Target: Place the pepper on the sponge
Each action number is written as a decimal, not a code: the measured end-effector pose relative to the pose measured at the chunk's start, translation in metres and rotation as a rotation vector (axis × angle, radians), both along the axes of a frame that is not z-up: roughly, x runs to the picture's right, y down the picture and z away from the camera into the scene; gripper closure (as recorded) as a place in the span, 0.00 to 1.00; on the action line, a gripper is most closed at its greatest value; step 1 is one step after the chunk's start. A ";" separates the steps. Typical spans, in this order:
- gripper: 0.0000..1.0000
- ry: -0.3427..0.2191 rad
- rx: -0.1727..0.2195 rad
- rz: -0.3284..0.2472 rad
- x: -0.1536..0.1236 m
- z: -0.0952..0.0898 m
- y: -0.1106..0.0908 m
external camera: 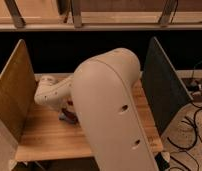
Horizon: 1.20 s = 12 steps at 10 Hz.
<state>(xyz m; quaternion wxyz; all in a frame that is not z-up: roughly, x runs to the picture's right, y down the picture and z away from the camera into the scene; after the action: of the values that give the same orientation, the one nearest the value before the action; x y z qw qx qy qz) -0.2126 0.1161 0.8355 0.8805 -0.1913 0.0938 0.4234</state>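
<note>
While the rounded white arm [109,100] hides the gripper, blue-grey sponge [63,118] shows.

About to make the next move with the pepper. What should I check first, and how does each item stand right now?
1. Sponge found: ok, its blue edge shows under the wrist.
2. Pepper on sponge: cannot tell; only a red bit shows beside the blue.
3. Gripper place: ok, low at the sponge, mostly hidden by the arm.
4. Hold on pepper: cannot tell.
5. Wrist clear of left panel: cannot tell; it looks close.
</note>
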 end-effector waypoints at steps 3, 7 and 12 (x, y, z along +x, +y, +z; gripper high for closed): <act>1.00 -0.023 0.006 0.006 -0.004 0.008 -0.004; 0.71 -0.022 0.006 0.006 -0.003 0.009 -0.004; 0.23 -0.022 0.006 0.006 -0.003 0.009 -0.004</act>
<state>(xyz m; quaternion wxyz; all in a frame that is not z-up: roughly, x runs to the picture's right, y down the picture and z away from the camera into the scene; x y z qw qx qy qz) -0.2158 0.1121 0.8441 0.8807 -0.1937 0.0822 0.4243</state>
